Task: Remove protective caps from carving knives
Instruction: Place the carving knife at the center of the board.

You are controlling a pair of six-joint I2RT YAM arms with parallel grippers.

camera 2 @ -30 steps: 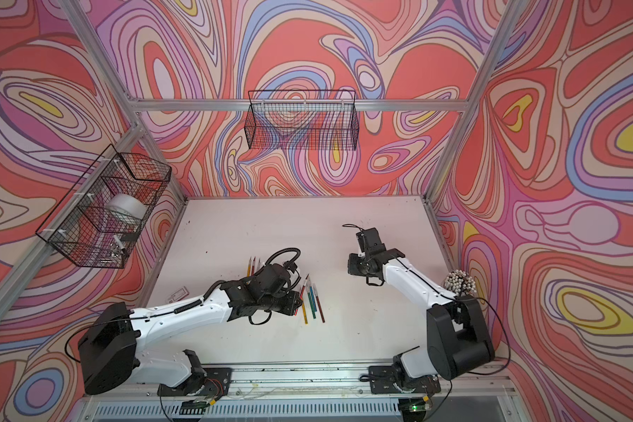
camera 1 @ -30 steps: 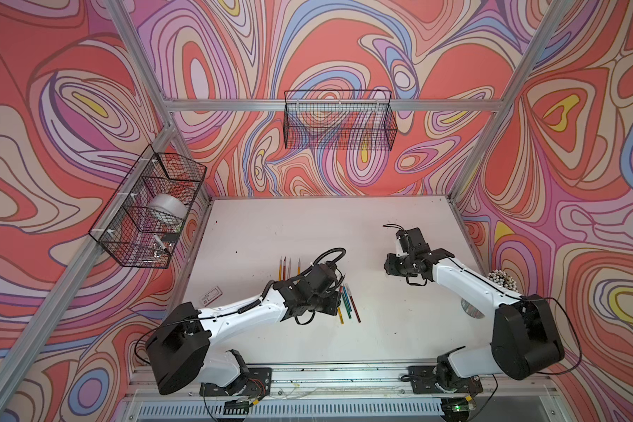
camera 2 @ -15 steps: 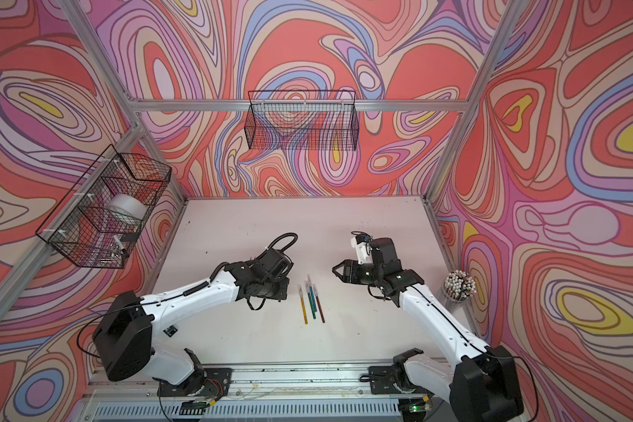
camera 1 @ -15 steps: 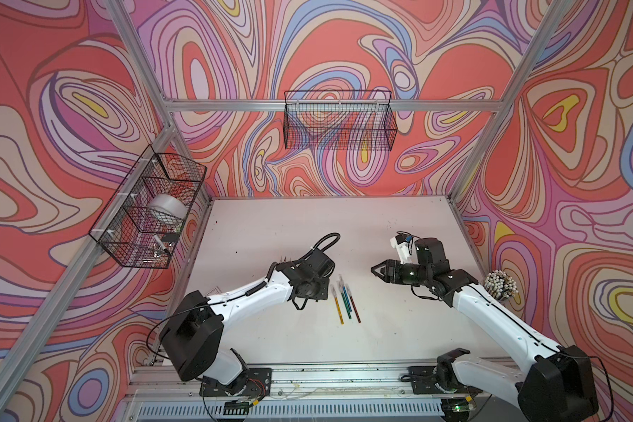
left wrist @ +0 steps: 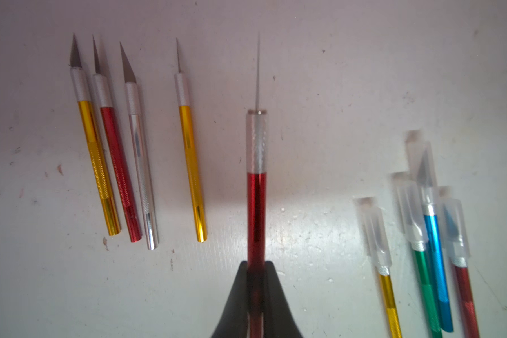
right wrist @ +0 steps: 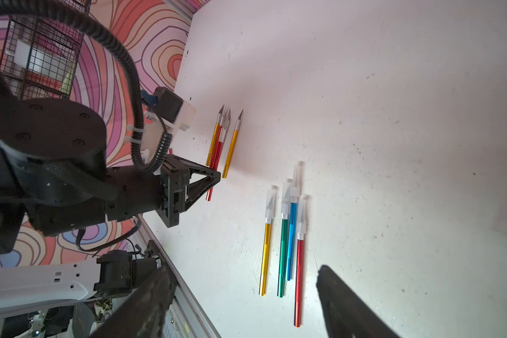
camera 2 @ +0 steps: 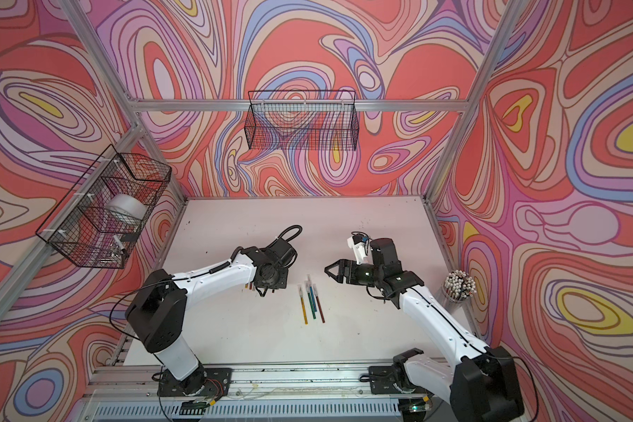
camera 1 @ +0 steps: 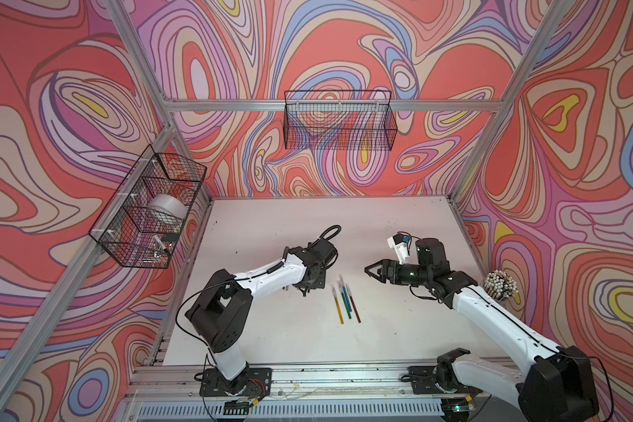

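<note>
White tabletop. Your left gripper clamped on uncapped red knife. Your right gripper spread wide, empty, near four capped knives. Four bare knives lie beside held one.

You are looking at walls swirling in red, pink, lilac and blue inside an aluminium frame. A white, scuffed tabletop is lying beneath the left hand and the right hand. One black wire basket is hanging well beyond both; a second basket, holding a pale roll, is hanging out past the left hand.
</note>
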